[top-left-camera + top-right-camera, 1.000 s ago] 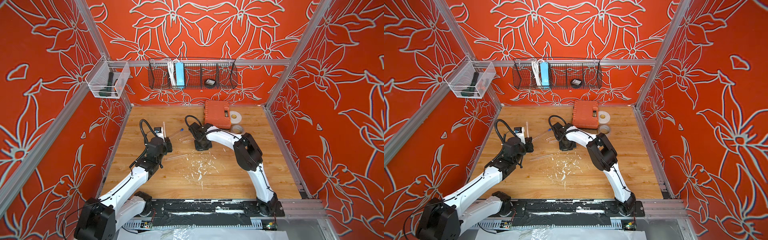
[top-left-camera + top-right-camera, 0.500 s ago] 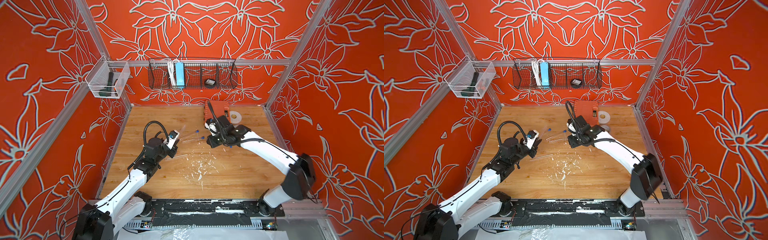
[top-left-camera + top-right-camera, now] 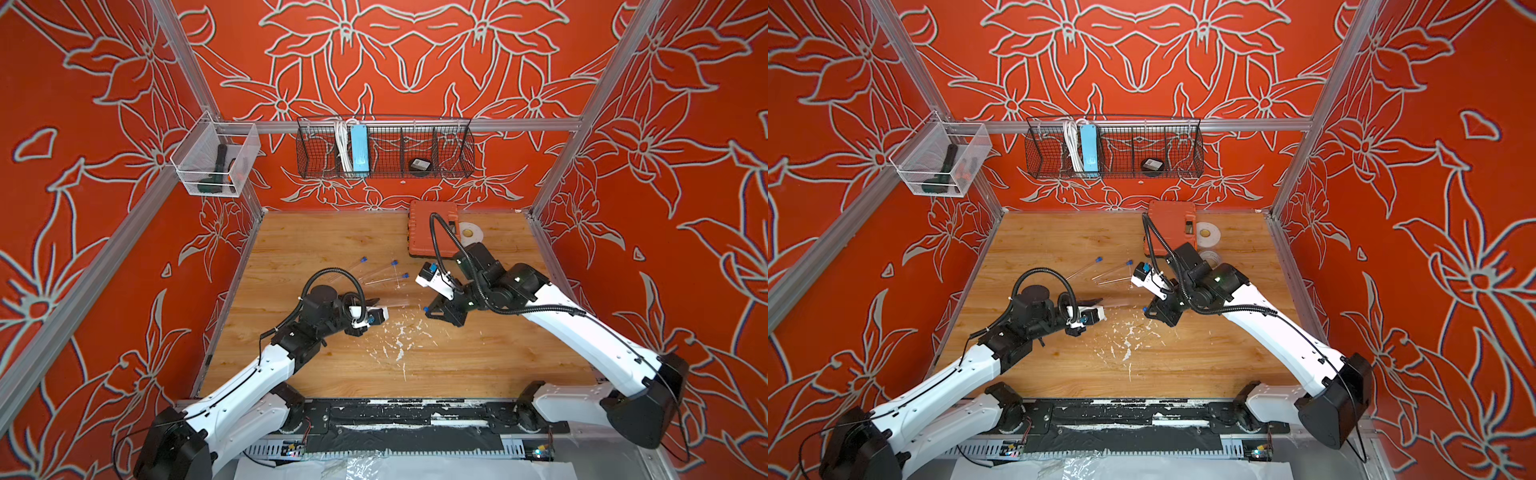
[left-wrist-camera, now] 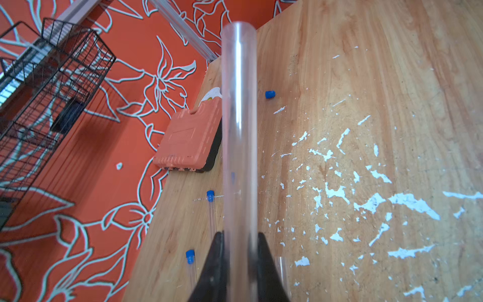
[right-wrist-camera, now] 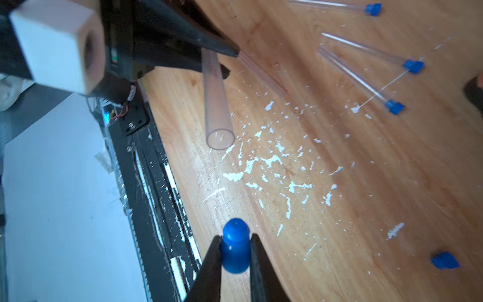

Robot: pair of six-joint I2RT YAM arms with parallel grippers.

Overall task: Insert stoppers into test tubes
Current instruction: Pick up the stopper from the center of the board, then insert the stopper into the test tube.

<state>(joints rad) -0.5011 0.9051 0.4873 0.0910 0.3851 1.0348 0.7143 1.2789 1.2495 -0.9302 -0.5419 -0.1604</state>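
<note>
My left gripper [image 3: 374, 300] [image 4: 240, 240] is shut on a clear test tube [image 4: 239, 130] [image 5: 218, 104], held about level with its open mouth towards the right arm. My right gripper [image 3: 426, 309] [image 5: 235, 243] is shut on a blue stopper [image 5: 235, 245] [image 3: 1145, 309], a short gap from that mouth. Three stoppered tubes [image 3: 380, 268] [image 3: 1113, 269] lie fanned on the table behind both grippers. A bare tube [image 5: 261, 73] lies under the left fingers [image 5: 209, 44]. One loose stopper [image 4: 270, 94] [image 5: 444, 260] rests on the wood.
An orange case [image 3: 432, 228] and a tape roll [image 3: 471, 232] sit at the back right. White paint flecks [image 3: 399, 336] mark the table's middle. On the back wall hangs a wire basket [image 3: 384, 149]; a clear bin [image 3: 216, 166] hangs at the left.
The left gripper has tipped its tube from upright to about level and moved right and forward. The right gripper has come forward with the stopper, and its arm now reaches in from the right.
</note>
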